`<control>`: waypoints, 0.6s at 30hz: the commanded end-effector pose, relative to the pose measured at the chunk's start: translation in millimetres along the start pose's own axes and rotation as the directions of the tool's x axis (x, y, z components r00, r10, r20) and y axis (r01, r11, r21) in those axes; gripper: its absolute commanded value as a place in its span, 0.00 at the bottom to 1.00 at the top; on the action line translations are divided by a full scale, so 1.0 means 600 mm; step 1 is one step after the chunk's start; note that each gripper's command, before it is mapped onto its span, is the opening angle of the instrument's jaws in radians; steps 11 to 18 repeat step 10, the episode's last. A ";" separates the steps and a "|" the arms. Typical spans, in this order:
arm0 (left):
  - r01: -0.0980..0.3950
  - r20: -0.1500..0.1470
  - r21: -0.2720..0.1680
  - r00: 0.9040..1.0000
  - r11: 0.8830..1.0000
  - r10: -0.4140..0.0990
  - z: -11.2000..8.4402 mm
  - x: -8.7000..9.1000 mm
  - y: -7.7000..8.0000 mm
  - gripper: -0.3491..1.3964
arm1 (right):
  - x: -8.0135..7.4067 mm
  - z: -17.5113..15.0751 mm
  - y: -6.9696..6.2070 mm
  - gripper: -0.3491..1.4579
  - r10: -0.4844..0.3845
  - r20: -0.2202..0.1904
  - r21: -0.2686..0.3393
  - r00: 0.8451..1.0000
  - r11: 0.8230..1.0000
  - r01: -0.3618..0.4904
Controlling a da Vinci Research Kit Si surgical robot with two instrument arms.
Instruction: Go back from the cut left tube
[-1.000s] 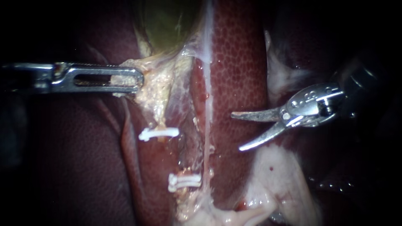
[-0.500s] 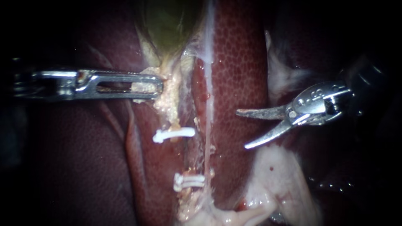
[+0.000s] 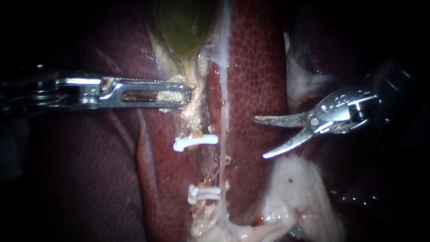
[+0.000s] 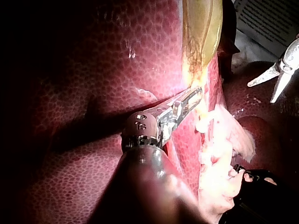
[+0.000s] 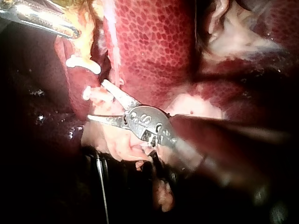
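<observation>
Left instrument (image 3: 187, 95) reaches in level, end effector clamped on pale tissue (image 3: 166, 95); right instrument (image 3: 260, 138) hangs angled in, its blades spread apart.

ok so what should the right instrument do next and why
Probably draw the right instrument back along its shaft, away from the liver. Its blades stand open, hold nothing, and lie clear of the upper clip and the lower clips, with a bare gap between them.
</observation>
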 end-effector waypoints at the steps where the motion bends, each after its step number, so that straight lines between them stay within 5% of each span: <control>1: 0.000 0.000 0.002 1.000 1.000 0.000 0.0000 0.0000 0.0000 0.00 | 0.0000 -0.0001 0.0000 0.99 0.000 0.000 0.001 1.000 1.000 0.000; 18: 0.000 -0.001 0.003 1.000 1.000 0.000 -0.0002 0.0000 -0.0001 0.00 | 0.0002 -0.0001 -0.0002 0.99 0.012 -0.003 0.000 1.000 1.000 -0.012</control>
